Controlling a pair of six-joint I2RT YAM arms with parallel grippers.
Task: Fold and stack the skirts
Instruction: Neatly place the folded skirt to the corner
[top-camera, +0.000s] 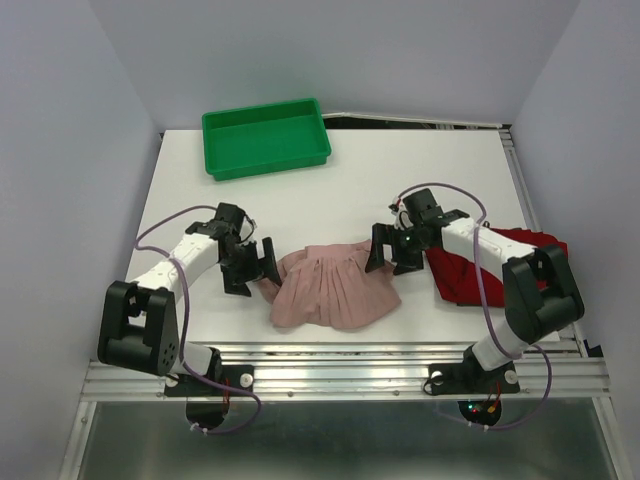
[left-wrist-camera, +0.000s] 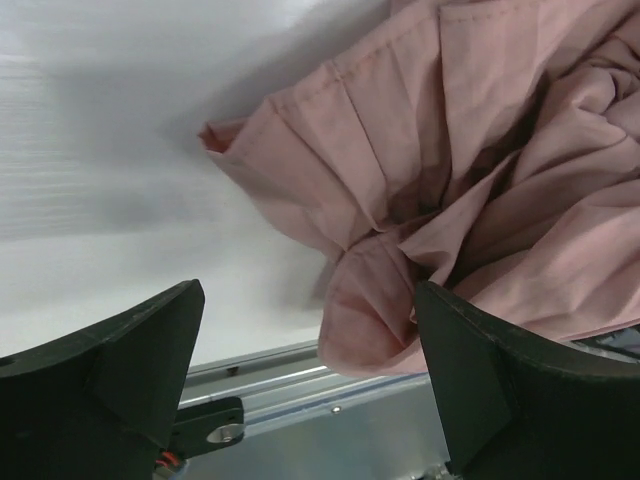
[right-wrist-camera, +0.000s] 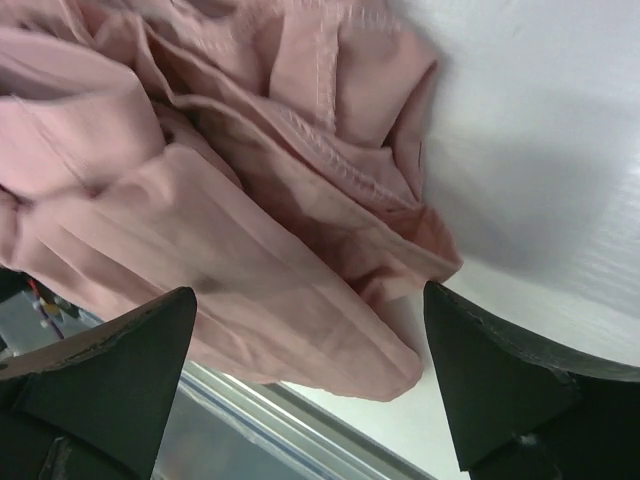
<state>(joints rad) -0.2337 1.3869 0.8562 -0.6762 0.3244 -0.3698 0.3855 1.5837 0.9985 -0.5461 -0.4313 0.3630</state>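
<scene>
left gripper (top-camera: 256, 268) open, right gripper (top-camera: 390, 254) open, both held low, pointing inward

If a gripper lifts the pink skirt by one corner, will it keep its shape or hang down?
Likely it hangs limp: the pink skirt lies in soft gathers and creases. It looks thin, so probably light. Pushed, it would probably bunch rather than slide, as its edge is crumpled.

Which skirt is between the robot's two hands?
The pink skirt, between the left end effector and right end effector; the dark red skirt lies farther right.
</scene>
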